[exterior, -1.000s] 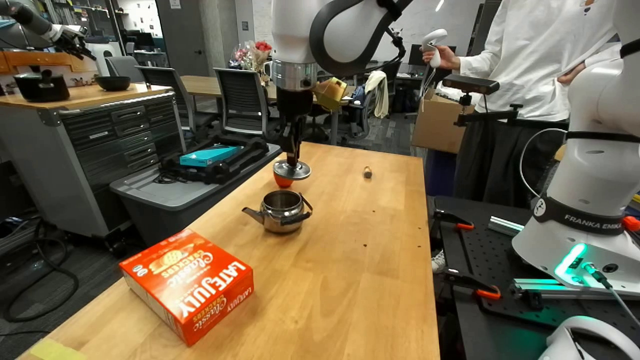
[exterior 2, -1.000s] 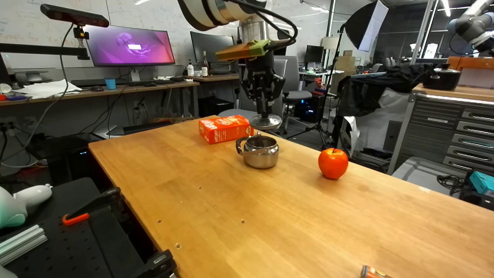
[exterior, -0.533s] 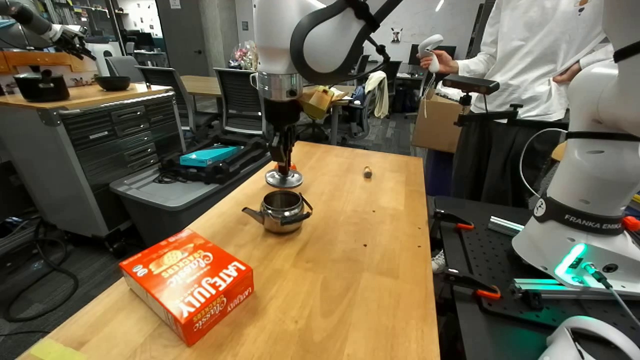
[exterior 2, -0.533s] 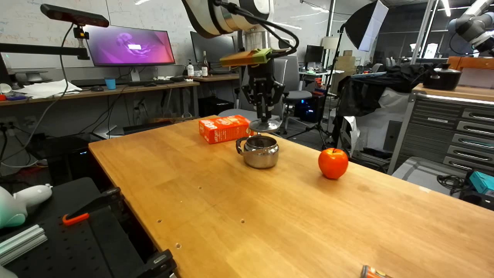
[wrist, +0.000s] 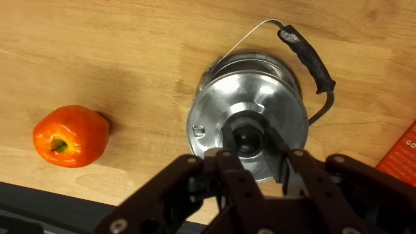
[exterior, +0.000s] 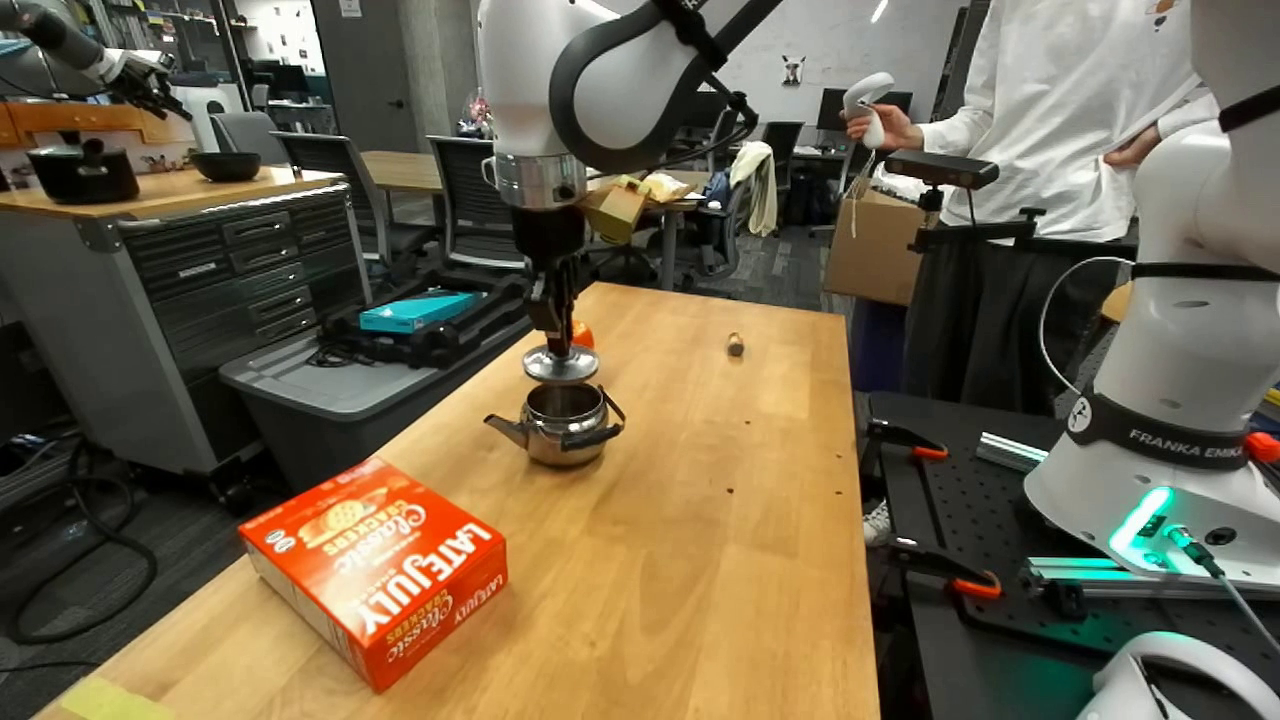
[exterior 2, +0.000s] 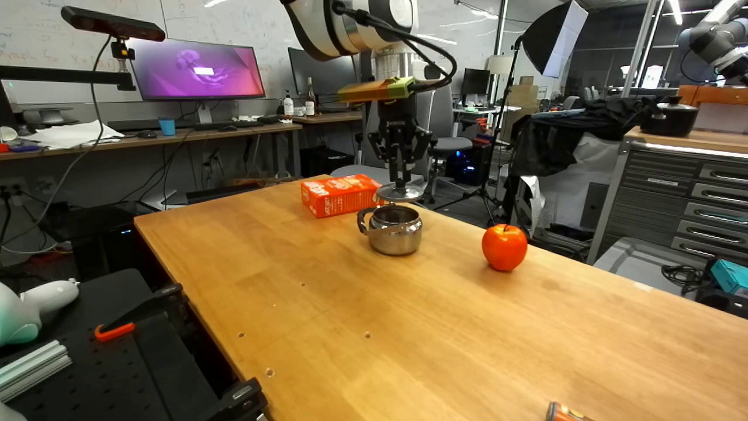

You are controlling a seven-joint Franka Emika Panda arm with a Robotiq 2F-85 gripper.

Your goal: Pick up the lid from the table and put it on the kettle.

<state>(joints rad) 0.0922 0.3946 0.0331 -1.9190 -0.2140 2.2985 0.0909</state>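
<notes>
Above the kettle (exterior 2: 395, 241) and apart from it, the lid (exterior: 560, 369) is gripped by its dark knob (wrist: 248, 142) in the hand (wrist: 249, 133). Kettle set upright on the bench (exterior 2: 327, 318), flanked by an apple (exterior 2: 505, 248) on one side and an orange-red cracker box (exterior: 375, 570) on the other

And the hand (exterior: 557, 348) is gripping the lid (exterior: 561, 370) from above, the silvery disc hanging almost flat, just over the open-topped kettle (exterior: 566, 446)! That kettle is standing upright on the counter (exterior: 690, 600), its spout (exterior: 507, 430) pointing to the view's left, its black-gripped handle (exterior: 595, 437) drooping on the other side. Behind the hand, an orange-red round object (exterior: 583, 336) is peeking out, partly hidden. Up front, the Late July crackers box (exterior: 375, 570) is lying flat. Beyond the counter, a person (exterior: 1060, 120) in a white top is holding up a white controller (exterior: 873, 129).
</notes>
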